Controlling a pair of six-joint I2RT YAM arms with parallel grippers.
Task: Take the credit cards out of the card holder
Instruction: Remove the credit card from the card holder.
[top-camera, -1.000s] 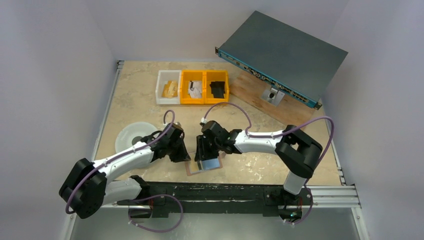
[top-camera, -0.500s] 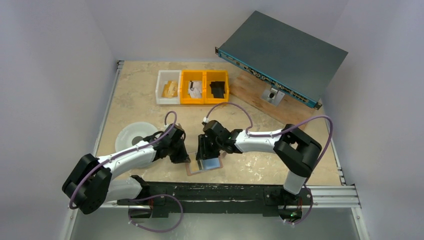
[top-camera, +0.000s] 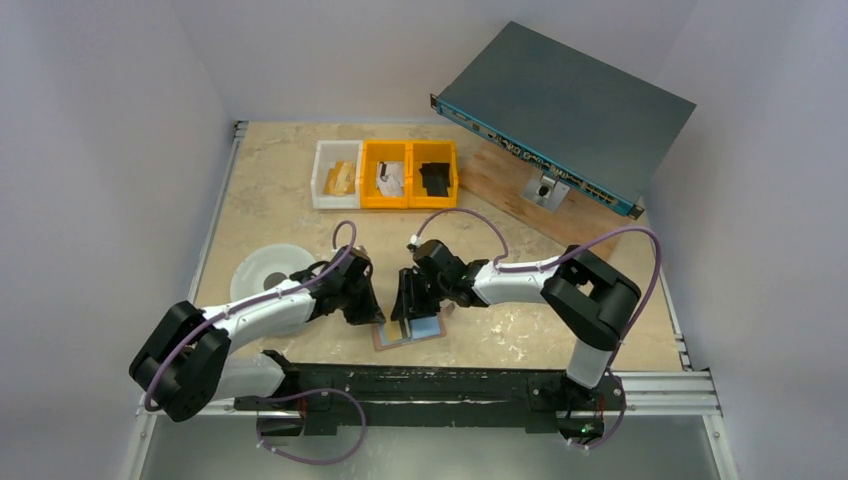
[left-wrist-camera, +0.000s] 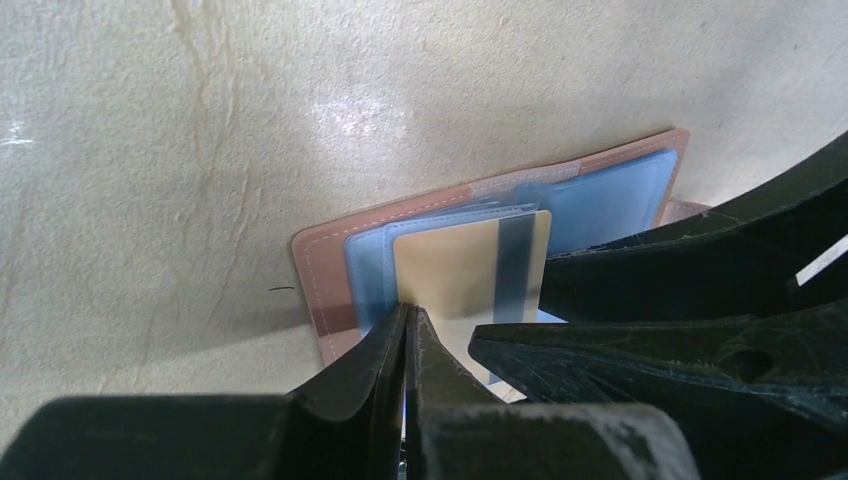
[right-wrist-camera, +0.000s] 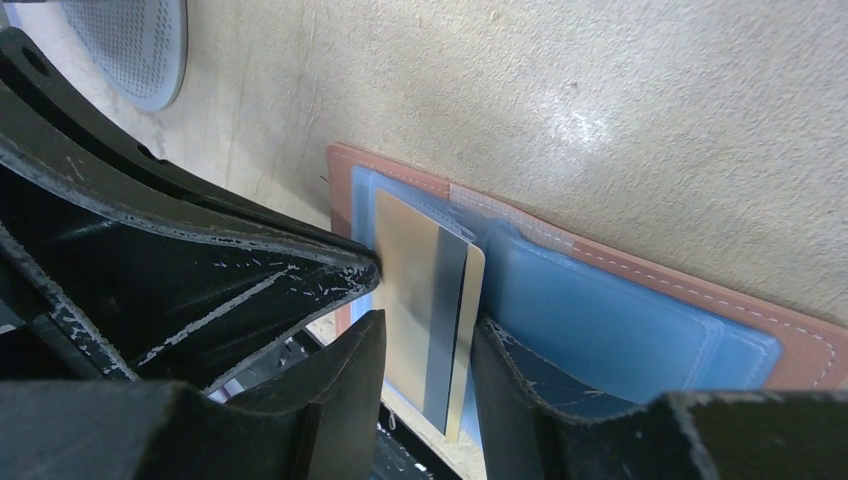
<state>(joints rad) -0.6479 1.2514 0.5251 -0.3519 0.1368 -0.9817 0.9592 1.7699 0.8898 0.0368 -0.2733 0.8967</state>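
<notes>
The card holder (top-camera: 432, 334) lies open near the table's front edge, pinkish-tan with pale blue inner faces (left-wrist-camera: 305, 262) (right-wrist-camera: 640, 330). A yellowish-gold credit card (left-wrist-camera: 460, 270) (right-wrist-camera: 415, 270) with a dark stripe sticks out of its left half, tilted towards the table edge. My left gripper (top-camera: 373, 312) (left-wrist-camera: 408, 312) is shut at that card's left edge. My right gripper (top-camera: 408, 306) (right-wrist-camera: 425, 365) is open; its fingers straddle the card, and the right finger (right-wrist-camera: 520, 385) rests on the blue inner face. Other cards are hidden.
A round white dish (top-camera: 262, 270) (right-wrist-camera: 130, 45) sits behind and partly under the left arm. One white bin (top-camera: 322, 190) and two yellow bins (top-camera: 366, 182) stand at the back. A grey rack unit (top-camera: 565, 105) on a wooden board fills the back right. A black rail (top-camera: 460, 382) runs along the front.
My left gripper has shifted slightly right, closer over the wallet's left half. The right gripper has barely moved; the wallet stays in place.
</notes>
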